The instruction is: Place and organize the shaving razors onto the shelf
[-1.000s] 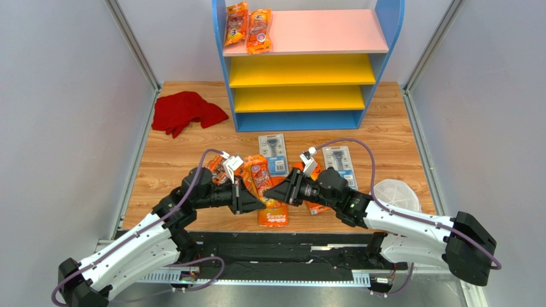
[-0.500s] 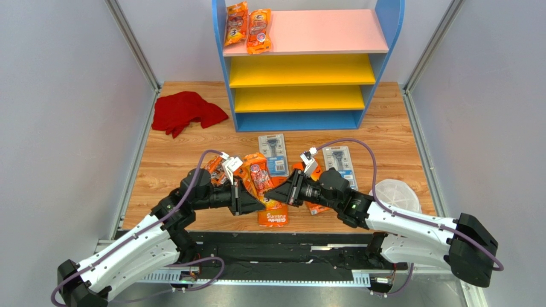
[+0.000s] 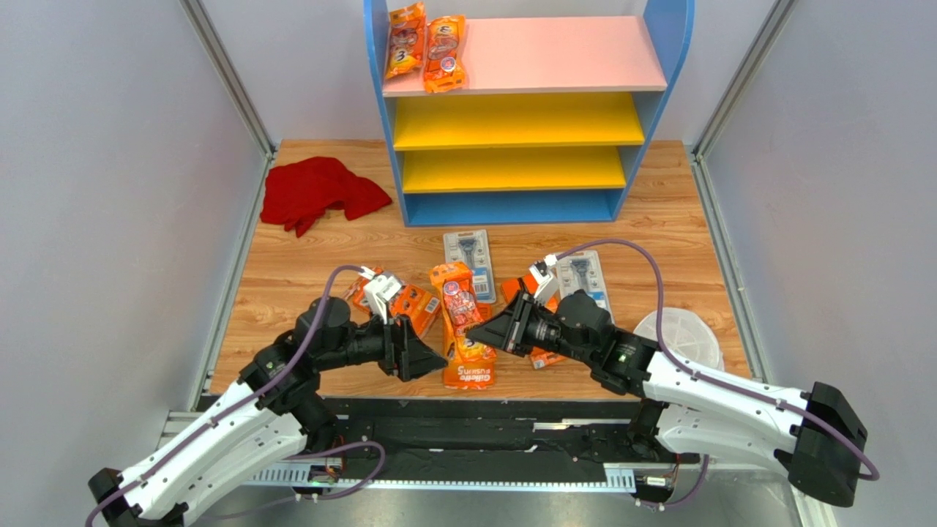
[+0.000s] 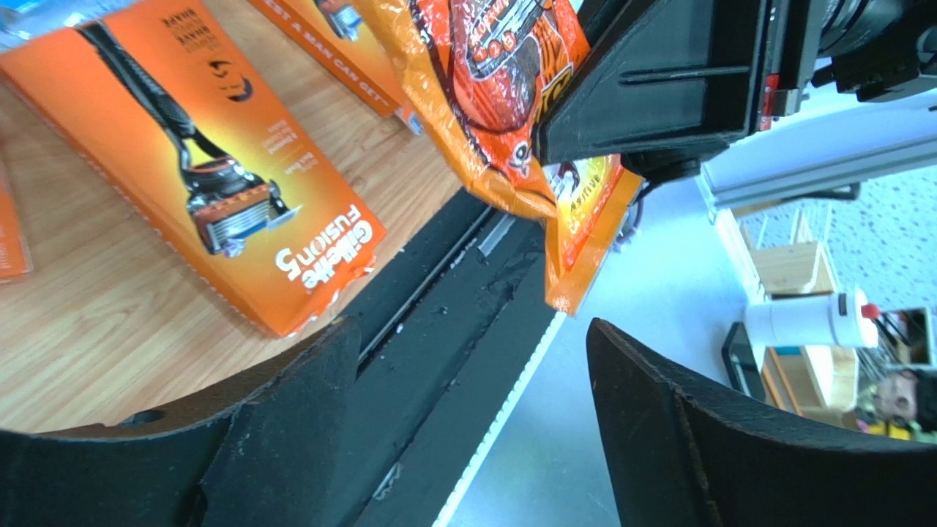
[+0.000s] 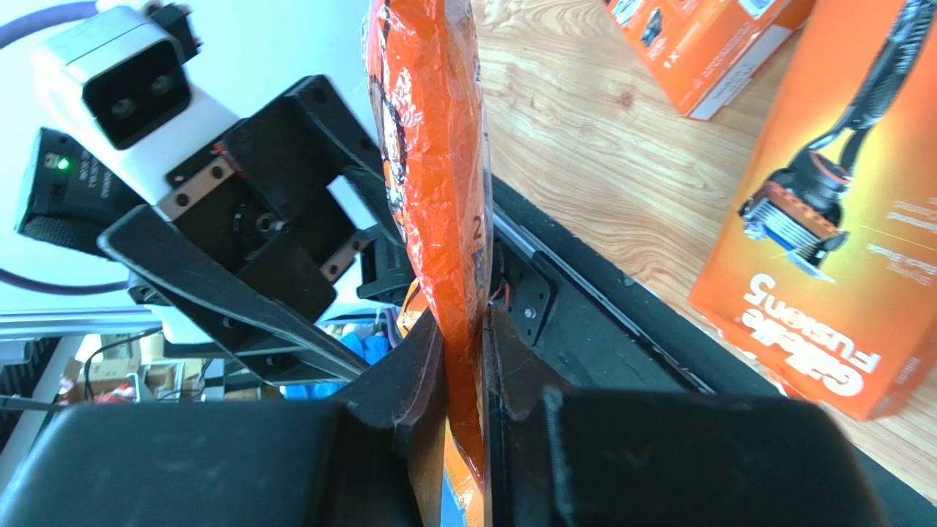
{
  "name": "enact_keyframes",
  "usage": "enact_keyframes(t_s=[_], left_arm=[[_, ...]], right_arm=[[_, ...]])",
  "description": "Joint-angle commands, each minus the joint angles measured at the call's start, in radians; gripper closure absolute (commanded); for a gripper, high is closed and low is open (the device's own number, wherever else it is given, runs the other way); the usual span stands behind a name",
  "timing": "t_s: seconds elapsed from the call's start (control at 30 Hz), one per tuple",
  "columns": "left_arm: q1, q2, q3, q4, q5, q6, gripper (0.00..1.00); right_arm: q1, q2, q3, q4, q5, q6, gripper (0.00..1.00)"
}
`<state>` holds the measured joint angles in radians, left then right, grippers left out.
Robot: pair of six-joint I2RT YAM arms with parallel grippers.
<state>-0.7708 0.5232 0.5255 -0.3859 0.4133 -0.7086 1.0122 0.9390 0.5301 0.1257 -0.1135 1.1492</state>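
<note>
Wooden surface between grey walls carries the shelf at its far end, with 2 orange bags on the pink top board and the other shaving razors lying loose near the arms. Right jaws are clamped on the near end of 1 narrow orange bag, while left jaws stand wide apart just beside it, gripping nothing. Treat this bag as probably light, limp and slick: pinch a flat sealed end, not the bulging middle.
</note>
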Motion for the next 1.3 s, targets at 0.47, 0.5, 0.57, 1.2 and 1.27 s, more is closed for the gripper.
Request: enact_keyframes(t_s=[0.47, 0.5, 0.57, 1.2, 1.27], left_arm=[[-0.002, -0.003, 0.024, -0.171, -0.171, 0.021, 0.01], [-0.002, 0.001, 0.021, -0.171, -0.172, 0.023, 0.01], [-0.002, 0.009, 0.019, -0.168, -0.174, 0.021, 0.01], [-0.002, 0.021, -0.001, -0.163, -0.171, 0.012, 0.01], [-0.002, 0.023, -0.004, -0.160, -0.172, 0.009, 0.01]], right_arm=[[-0.001, -0.063, 0.224, -0.340, 0.144, -0.124, 0.99], [-0.001, -0.062, 0.237, -0.343, 0.147, -0.128, 0.99], [-0.006, -0.048, 0.278, -0.350, 0.153, -0.144, 0.99], [-0.268, 0.360, 1.037, -0.577, -0.086, -0.382, 1.00], [-0.305, 0.411, 1.126, -0.589, -0.121, -0.384, 1.00]])
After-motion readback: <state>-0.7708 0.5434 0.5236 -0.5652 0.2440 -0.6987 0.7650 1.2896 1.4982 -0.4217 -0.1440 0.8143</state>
